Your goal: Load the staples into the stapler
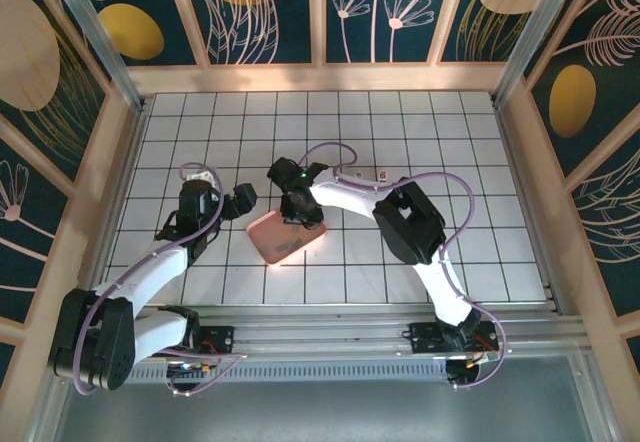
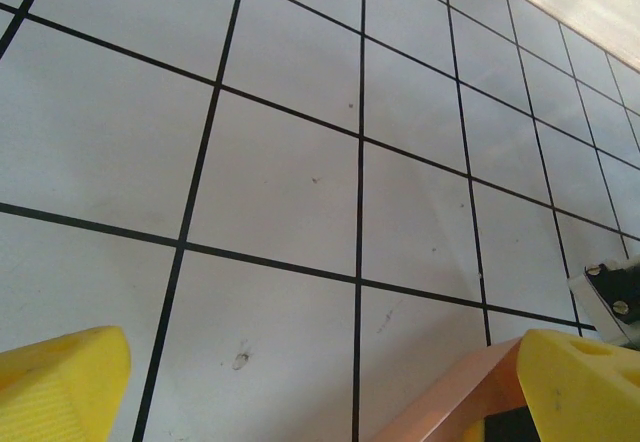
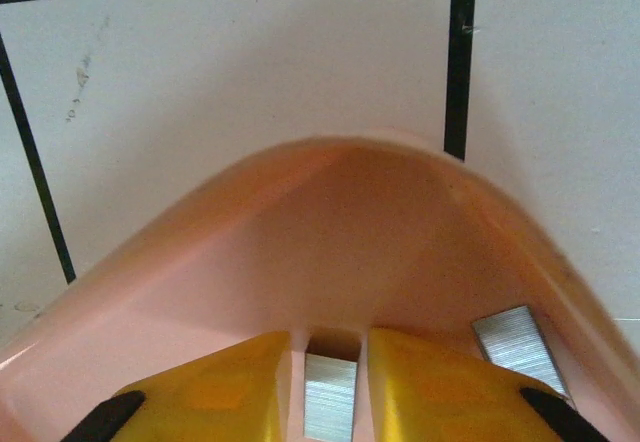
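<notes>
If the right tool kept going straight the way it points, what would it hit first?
The right tool would probably meet the grey staple strip between its fingertips first, then the pink tray floor; depth is unclear.

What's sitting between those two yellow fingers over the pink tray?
A grey metal strip of staples, lying in the pink plastic tray; the right wrist view shows it.
</notes>
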You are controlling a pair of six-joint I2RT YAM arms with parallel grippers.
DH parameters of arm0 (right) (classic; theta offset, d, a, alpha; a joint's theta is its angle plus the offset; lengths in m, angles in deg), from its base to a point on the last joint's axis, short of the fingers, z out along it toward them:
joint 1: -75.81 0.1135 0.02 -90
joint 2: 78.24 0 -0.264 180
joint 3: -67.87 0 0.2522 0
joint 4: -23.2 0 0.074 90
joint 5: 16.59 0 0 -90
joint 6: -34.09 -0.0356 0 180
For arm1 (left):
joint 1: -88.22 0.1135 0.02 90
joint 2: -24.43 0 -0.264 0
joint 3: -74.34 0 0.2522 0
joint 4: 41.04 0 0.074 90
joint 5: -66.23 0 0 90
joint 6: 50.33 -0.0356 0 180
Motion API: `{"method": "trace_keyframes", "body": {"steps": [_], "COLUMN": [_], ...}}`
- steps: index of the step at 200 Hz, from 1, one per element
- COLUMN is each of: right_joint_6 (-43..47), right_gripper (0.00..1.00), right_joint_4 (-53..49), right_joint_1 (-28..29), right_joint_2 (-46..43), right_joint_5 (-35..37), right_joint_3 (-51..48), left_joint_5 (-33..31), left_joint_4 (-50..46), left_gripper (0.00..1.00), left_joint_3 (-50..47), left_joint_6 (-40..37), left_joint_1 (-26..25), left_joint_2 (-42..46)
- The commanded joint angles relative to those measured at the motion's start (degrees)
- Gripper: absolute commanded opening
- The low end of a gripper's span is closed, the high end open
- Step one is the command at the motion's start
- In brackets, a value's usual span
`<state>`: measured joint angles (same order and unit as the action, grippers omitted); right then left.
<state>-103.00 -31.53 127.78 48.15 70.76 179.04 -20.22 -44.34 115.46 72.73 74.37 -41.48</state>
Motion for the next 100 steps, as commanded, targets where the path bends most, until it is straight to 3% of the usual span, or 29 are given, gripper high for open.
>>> {"method": "trace_keyframes", "body": {"steps": [1, 40, 100], "right_joint_6": [0.2, 0.52, 0.81], "right_gripper": [0.25, 0.18, 0.17], "right_joint_4": [-1.15, -1.22, 1.85], "right_joint_1": [0.51, 0.5, 0.99], "right_joint_2": [1.54, 2.44, -1.93], "right_joint_5": [0.63, 0.85, 4.73], "right_joint_3": [0.38, 0.88, -0.15], "left_joint_5": [-0.36, 0.09, 0.22], "left_joint_4": [1.16, 1.14, -1.61], "left_gripper": [0.99, 0.99, 0.99], "left_joint_3": [0.44, 1.09, 4.17], "left_joint_6": [-1.15, -1.63, -5.44], "left_joint_1": [0.31, 0.31, 0.33], "left_joint_2": [-0.01, -0.01, 1.65]}}
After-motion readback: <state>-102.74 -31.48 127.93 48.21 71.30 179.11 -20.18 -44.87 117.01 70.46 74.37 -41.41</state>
